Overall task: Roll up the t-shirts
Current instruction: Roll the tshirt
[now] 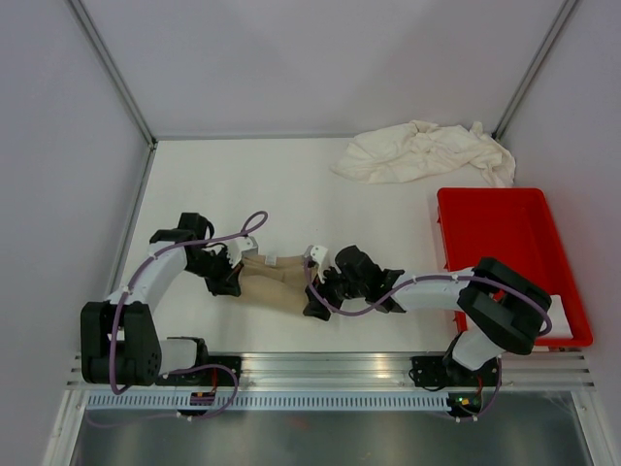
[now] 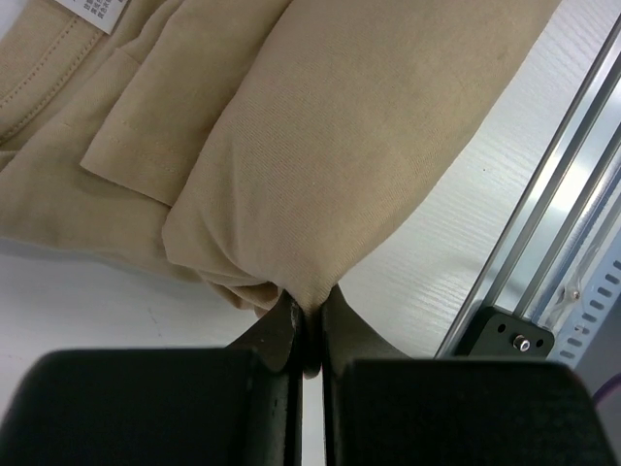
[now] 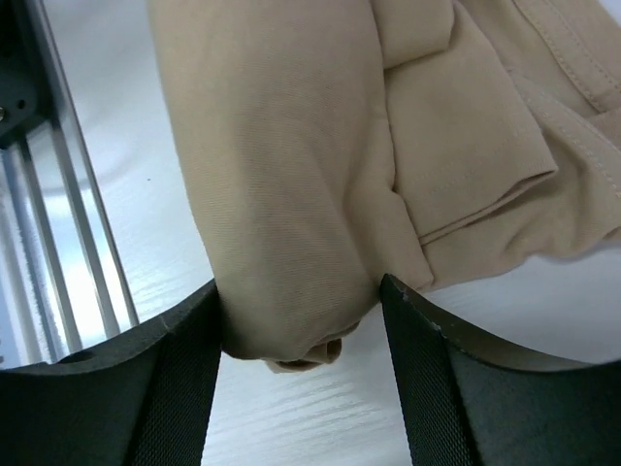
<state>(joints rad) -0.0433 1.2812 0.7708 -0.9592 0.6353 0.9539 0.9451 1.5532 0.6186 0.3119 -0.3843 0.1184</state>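
Step in hand: rolling of the tan t-shirt. I judge the roll to be well advanced but not finished, since one thick rolled fold is formed and looser folded cloth lies beside it.
Location of work: lower centre of the overhead view, on the white desk, just beyond the aluminium rail at the near edge.
Left tool: narrow. The jaws are pinched together on the tip of the rolled fold at its left end.
Right tool: wide. The fingers stand either side of the roll's right end, with the cloth between them and brushing their inner faces. It does not appear to be squeezing.
Neck label: visible in the upper left of the left wrist view, on the unrolled part.
Next move, in my judgement: the right end needs securing or re-gripping so that both ends turn together. With only the left end pinched, the roll may twist or slacken.
Remaining work: cream-white t-shirts lie in a crumpled heap at the upper right of the overhead view, well apart from both arms and not yet rolled.
Other items: a red tray sits at the right, beside the right arm, with nothing of the task in it.
Obstructions: none lie between the tools. The rail is close to the roll on the near side, and the right arm's elbow hangs near the tray's rim.
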